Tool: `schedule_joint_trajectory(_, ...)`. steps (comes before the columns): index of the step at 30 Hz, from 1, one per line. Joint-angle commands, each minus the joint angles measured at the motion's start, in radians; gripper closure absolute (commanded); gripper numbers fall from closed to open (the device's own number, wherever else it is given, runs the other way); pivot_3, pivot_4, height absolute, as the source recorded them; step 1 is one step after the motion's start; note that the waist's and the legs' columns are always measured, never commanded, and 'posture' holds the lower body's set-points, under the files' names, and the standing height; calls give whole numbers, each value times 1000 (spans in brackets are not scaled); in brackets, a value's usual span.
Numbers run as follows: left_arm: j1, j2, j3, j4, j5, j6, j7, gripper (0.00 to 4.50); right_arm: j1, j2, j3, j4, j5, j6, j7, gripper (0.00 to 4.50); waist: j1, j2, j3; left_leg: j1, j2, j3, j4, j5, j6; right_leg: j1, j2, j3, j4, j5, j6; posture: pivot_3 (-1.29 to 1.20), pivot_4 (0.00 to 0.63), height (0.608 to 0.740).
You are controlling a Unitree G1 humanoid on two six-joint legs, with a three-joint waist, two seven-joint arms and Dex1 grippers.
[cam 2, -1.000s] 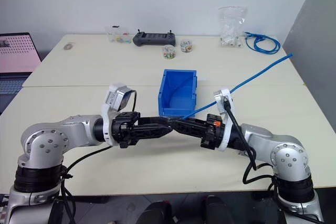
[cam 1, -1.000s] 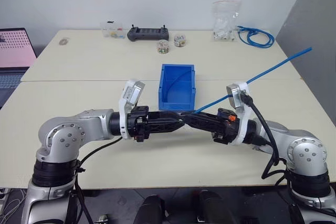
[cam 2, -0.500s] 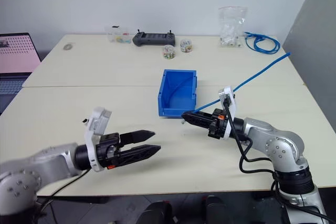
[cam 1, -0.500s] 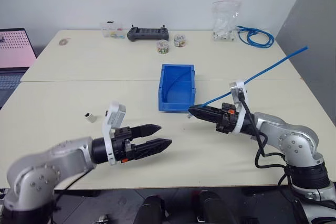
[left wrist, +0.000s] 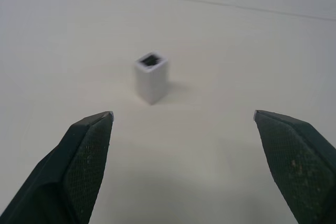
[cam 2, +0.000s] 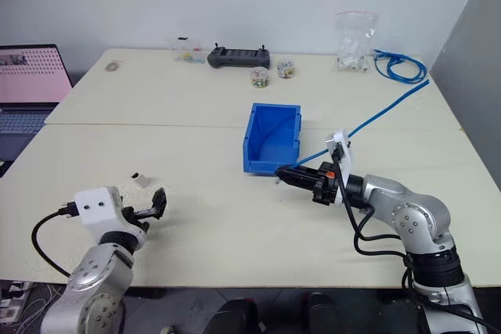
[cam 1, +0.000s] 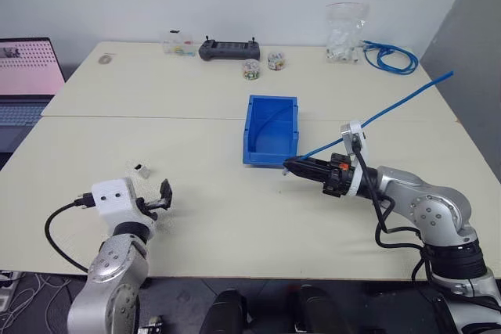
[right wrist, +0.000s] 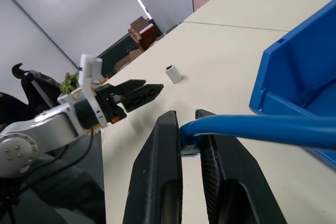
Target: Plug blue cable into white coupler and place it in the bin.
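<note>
Two pincers: left gripper (left wrist: 181,129) has its black fingers spread wide, nothing between them; right gripper (cam 1: 291,167) has its fingers pressed onto the thin bright blue cable (cam 1: 391,109), close behind its clear end plug.
White coupler: tiny white plastic block (left wrist: 151,77) standing on the cream table (cam 1: 219,217), dark socket facing up, just beyond the left fingertips, at the near left.
Cable run: rises from the right gripper toward the far right, over the table edge.
Bin: small open-top blue plastic bin (cam 1: 270,131), mid-table, just beyond the right fingertips.
Handling: coupler probably light, smooth, easily tipped; pinch its flat sides low. Cable looks springy; hold near the plug.
</note>
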Motion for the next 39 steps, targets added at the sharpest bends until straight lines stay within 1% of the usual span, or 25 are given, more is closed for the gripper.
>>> schedule_joint_trajectory(1,-65,-15,24,53,60,-5,52,0,-10,6,-5,-44,-5,-6,18,4316,-1,0,0,0,0,0,0,0,0,0,0,0,0,0,0,0,150,740)
schedule_joint_trajectory(6,-183,-68,48,165,74,0,104,0,-7,15,-3,-59,-4,-2,16,4316,0,-1,0,0,0,0,0,0,0,0,0,0,0,0,0,0,150,740)
schedule_joint_trajectory(10,-231,-96,43,210,104,-4,134,0,-7,13,-12,-65,-1,6,16,4317,-1,-1,-1,0,0,0,0,0,0,0,0,0,0,0,0,0,150,740)
schedule_joint_trajectory(18,-321,-158,43,300,192,-82,245,0,-4,-5,-23,-69,3,22,28,4317,0,-1,-1,0,0,0,0,0,0,0,0,0,0,0,0,0,150,740)
schedule_joint_trajectory(23,-388,-194,46,365,212,-131,283,0,-7,-12,-24,-70,5,31,35,4317,0,-2,-1,-1,-1,0,0,0,0,0,0,0,0,1,1,0,150,740)
schedule_joint_trajectory(32,-424,-225,58,399,247,-166,339,0,-4,-16,-30,-82,10,45,30,4317,0,-2,-1,-1,-1,0,1,0,0,0,0,0,0,1,1,0,150,740)
schedule_joint_trajectory(35,-435,-221,69,416,247,-175,347,565,-1,-17,-33,-85,13,49,27,4317,0,-2,-1,-1,-1,0,1,0,0,0,0,0,0,1,1,0,150,740)
schedule_joint_trajectory(39,-437,-215,76,428,248,-176,347,1533,4,-17,-37,-93,17,54,23,4317,0,-2,-1,-1,-1,0,1,0,0,0,0,0,0,1,1,0,150,740)
